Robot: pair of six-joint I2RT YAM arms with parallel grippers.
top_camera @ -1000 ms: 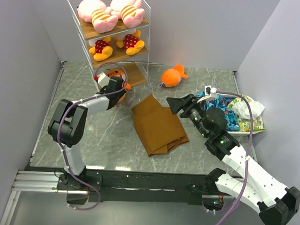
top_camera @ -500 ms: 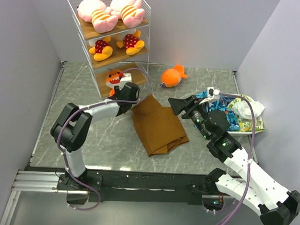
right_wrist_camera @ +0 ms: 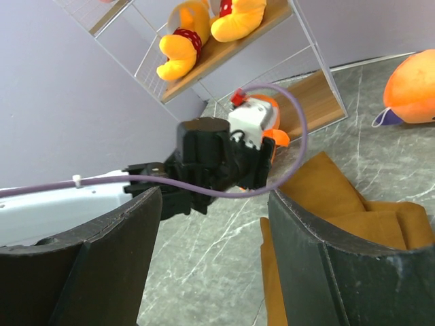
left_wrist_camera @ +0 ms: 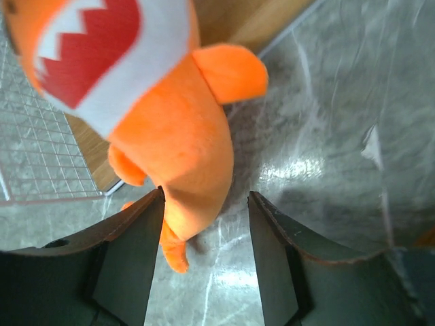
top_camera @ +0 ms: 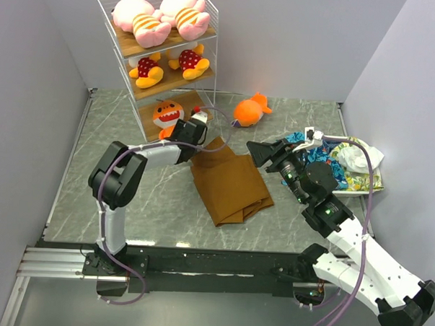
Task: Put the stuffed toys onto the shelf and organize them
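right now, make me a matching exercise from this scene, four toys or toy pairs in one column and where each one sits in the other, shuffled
Column one
1. pink striped toys
2. yellow polka-dot toys
3. orange shark between the left fingers
4. other orange shark

Column two
a. middle level of the shelf
b. on the table, to the right of the shelf in the top view
c. top level
d. lowest level

Pairs: 1-c, 2-a, 3-d, 4-b
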